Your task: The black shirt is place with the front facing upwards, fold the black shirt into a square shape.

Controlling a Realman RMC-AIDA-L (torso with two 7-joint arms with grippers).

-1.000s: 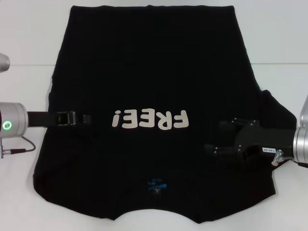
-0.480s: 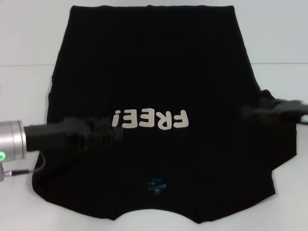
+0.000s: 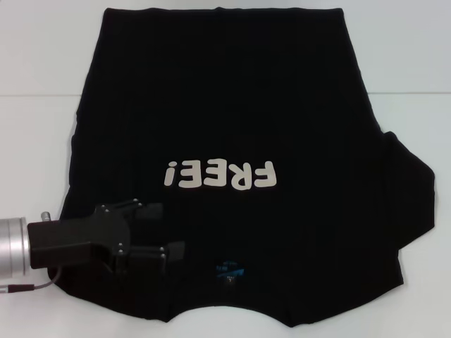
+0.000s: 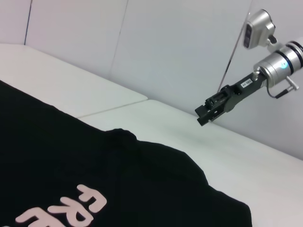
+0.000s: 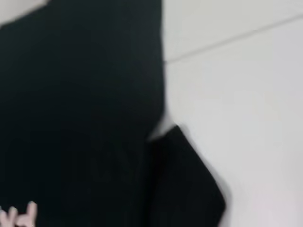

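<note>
The shirt (image 3: 232, 127) is spread flat on the white surface (image 3: 35, 141), front up, with the collar at the near edge and the white lettering (image 3: 220, 174) just beyond the left gripper (image 3: 165, 231). This gripper is seen low over the cloth near the left shoulder, beside the blue label (image 3: 231, 269); its fingers are parted and nothing is held between them. The right gripper (image 4: 204, 116) is seen only in the left wrist view, raised in the air well apart from the shirt, and it cannot be told if it is released or clenched. Only the left sleeve is folded in yet, so the next step is judged to be in hand: taking the cloth at the shoulder side. For the next move, the gripper probably must be lowered and closed on the edge of the fabric, and one layer only should not slip out.
</note>
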